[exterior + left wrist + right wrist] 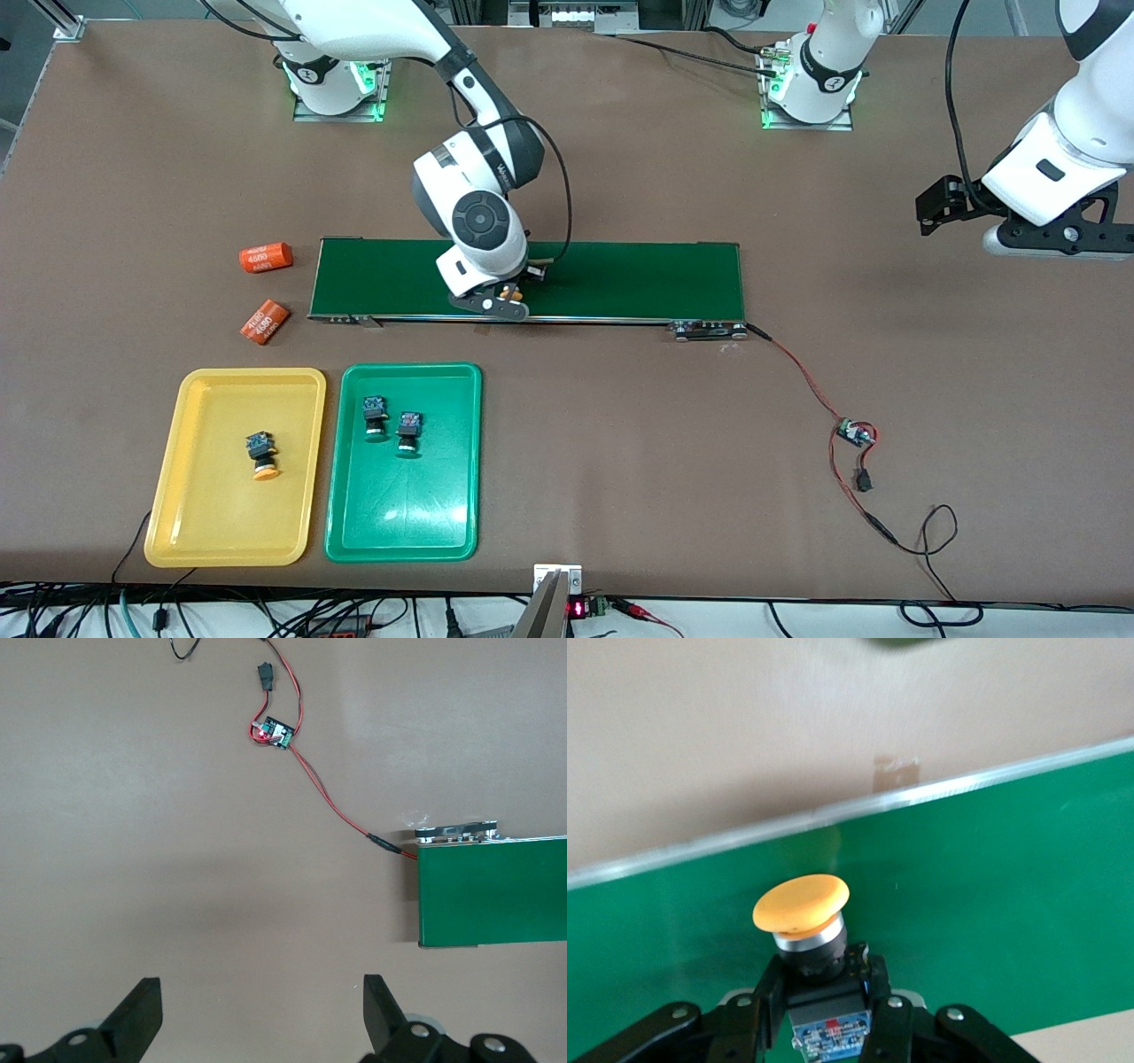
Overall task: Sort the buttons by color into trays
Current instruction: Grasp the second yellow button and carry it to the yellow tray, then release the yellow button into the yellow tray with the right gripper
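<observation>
Yellow-capped button [802,904] on conveyor belt [620,275], pinched by the body between right gripper [824,992] fingers, apparently seated. Risk: slipping or tilting on lift if grip sits off-centre on that small body. Yellow tray [177,496] holding one yellow button [262,454], green tray [443,523] two. Left gripper [261,1019] waiting wide open, empty, over bare table.

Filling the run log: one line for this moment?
right tool: shut on yellow button over conveyor belt | left tool: open, waiting | yellow tray: one button | green tray: two
</observation>
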Tool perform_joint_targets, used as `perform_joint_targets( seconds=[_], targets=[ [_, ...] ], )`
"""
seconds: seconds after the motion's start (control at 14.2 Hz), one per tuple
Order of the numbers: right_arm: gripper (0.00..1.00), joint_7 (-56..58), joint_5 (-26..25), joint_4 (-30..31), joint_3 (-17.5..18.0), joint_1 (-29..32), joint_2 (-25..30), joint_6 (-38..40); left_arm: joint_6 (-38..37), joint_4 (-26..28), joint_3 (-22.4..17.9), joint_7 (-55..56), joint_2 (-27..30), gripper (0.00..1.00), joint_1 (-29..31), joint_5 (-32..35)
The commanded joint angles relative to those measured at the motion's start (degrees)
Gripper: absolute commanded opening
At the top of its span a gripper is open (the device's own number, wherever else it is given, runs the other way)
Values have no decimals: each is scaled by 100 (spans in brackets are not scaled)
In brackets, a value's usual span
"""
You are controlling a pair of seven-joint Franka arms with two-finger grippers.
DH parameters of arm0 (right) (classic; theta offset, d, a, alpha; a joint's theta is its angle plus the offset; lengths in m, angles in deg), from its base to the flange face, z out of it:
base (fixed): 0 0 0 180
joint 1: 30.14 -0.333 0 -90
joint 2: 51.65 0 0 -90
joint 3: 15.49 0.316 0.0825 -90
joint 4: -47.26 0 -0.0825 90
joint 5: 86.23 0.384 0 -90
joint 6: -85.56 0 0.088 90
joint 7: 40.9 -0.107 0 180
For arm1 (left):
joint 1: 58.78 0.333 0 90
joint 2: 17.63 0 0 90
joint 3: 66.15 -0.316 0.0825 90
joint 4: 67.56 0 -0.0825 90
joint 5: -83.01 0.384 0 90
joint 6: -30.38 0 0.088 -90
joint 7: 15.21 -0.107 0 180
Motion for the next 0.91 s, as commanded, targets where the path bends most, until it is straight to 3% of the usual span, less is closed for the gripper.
perform_joint_targets(
  seconds=[0.0, 0.21, 0.84],
  targets=[
    [0, -168, -387, -323, 30, 443, 96, 53, -146, -181, 30, -21, -63, 100, 19, -69],
    [0, -2, -1573, -517, 47, 1119, -70, 53, -163, -181, 30, -21, -63, 100, 19, -69],
    [0, 3933, -1857, -1273, 39, 3088, -563, -227, -189, -181, 38, -21, -63, 100, 19, -69]
  ],
)
